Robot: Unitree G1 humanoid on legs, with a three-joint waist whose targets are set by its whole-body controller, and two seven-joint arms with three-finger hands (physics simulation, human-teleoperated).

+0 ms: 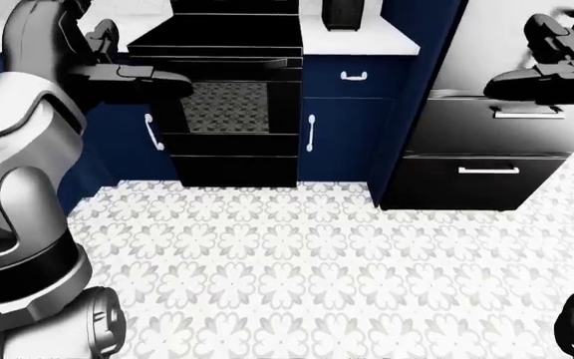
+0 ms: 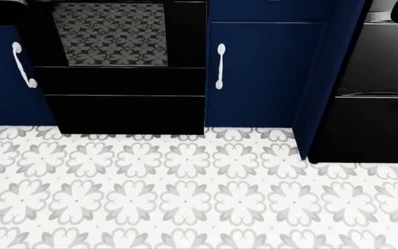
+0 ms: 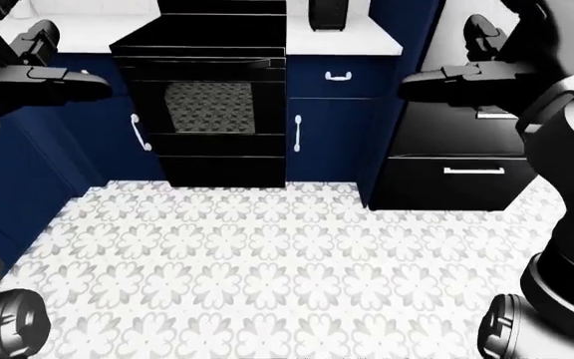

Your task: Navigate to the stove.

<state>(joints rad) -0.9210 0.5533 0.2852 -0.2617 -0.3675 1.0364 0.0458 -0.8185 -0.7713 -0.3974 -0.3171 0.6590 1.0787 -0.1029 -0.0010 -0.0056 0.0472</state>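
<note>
A: Where is the stove (image 1: 229,90)?

B: In the left-eye view it stands at the top, left of centre: black, with a glass oven door (image 1: 226,107) that mirrors the floor pattern and a drawer panel below it. A white counter (image 1: 362,41) runs to the right of the stove top, and a dark container (image 1: 343,13) sits on that counter just beside the stove.

A: What flanks it?

B: Blue cabinets on both sides. The cabinet door (image 2: 261,72) right of the stove carries a white upright handle (image 2: 220,66), and the one on the left has a slanted white handle (image 2: 23,65). Farther right of the stove, past a blue panel, is a black fridge (image 3: 456,149) with a silver drawer pull (image 3: 474,170).

A: The floor?

B: White tile (image 2: 185,192) with grey flower shapes, reaching right up to the stove's base.

A: And the hands?

B: The left hand (image 1: 100,39) is raised to the stove's left, the right hand (image 3: 482,41) up before the fridge. Neither grasps anything; whether the fingers are curled or spread, I cannot tell.
</note>
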